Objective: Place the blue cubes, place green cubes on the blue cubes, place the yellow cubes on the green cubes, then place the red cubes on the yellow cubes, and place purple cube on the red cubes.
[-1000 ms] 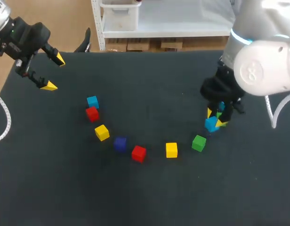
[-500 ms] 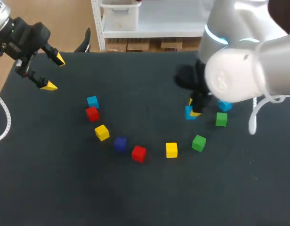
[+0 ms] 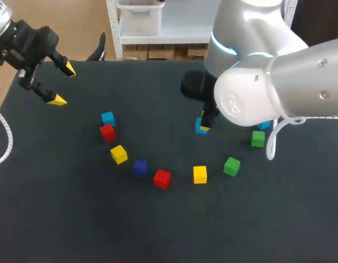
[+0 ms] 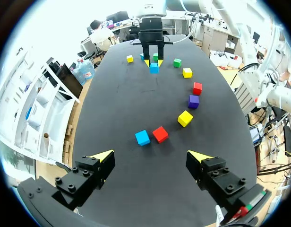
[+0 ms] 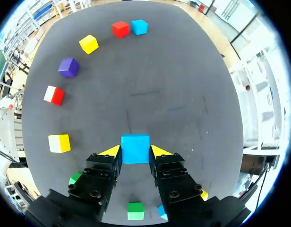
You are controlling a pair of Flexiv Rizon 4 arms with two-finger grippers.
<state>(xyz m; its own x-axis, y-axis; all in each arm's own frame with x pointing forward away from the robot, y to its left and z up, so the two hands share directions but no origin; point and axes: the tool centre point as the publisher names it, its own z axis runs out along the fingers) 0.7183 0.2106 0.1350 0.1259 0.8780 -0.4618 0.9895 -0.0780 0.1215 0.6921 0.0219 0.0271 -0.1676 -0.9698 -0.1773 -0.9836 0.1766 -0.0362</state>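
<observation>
The right tool (image 5: 135, 152) grips a blue cube (image 5: 135, 145) over the middle of the counter (image 5: 155, 80); the left tool (image 4: 150, 156) hangs spread wide, empty, well off; best lower the cube level and seat it flat before letting go.

left pair: rear cube (image 3: 107, 118) touching front cube (image 3: 107, 132), on table (image 3: 75, 219) left half
arc of cubes (image 3: 162, 178): five, curving rightward from just before the left pair
right pair: near cube (image 3: 258, 138) before far cube (image 3: 263, 125), past arc's right end
held cube (image 5: 135, 148): between right gripper (image 5: 135, 152) fingers, both touching, behind arc
left gripper (image 3: 62, 84): over far-left corner, well apart from cubes
</observation>
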